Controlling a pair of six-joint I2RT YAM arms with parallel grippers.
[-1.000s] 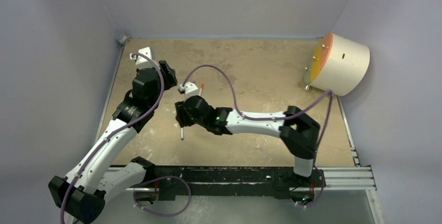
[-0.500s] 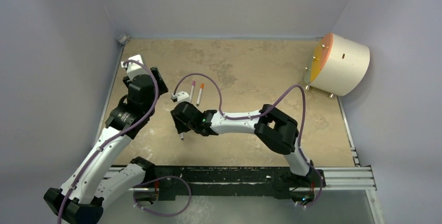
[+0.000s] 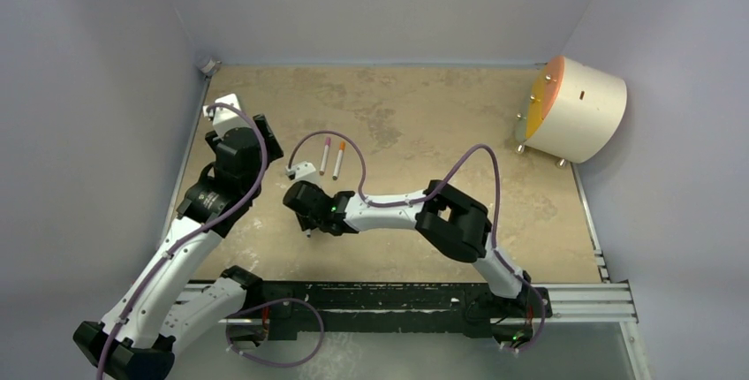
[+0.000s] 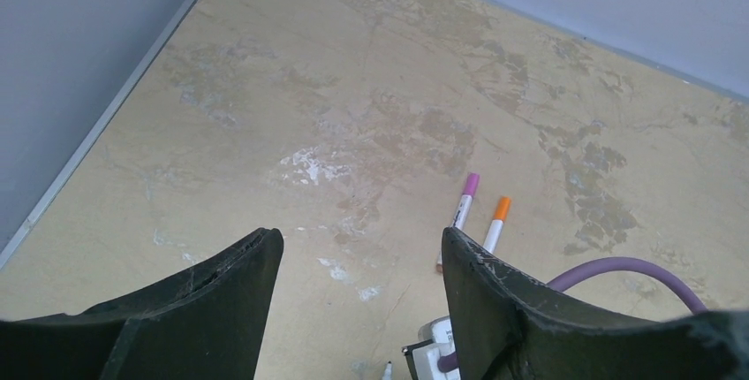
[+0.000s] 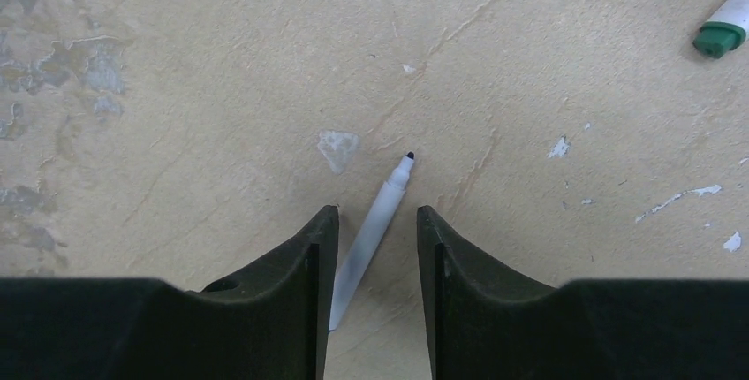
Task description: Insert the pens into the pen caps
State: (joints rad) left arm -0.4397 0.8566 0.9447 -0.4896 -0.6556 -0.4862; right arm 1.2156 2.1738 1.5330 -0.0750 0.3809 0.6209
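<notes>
Right gripper point(image 5: 377, 214) open, straddling uncapped pen point(image 5: 371, 239), lower centre of wrist view; likely lined up to pinch barrel. Left gripper point(image 4: 359, 235) open, empty, raised clear. Pink-capped pen point(image 4: 463, 205), orange-capped pen point(image 4: 495, 224) side by side, centre-right of left view.

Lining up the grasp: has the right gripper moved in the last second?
Yes. The right gripper has lowered and shifted slightly nearer, away from the orange-capped pen, and now straddles the uncapped pen, jaws open.
</notes>
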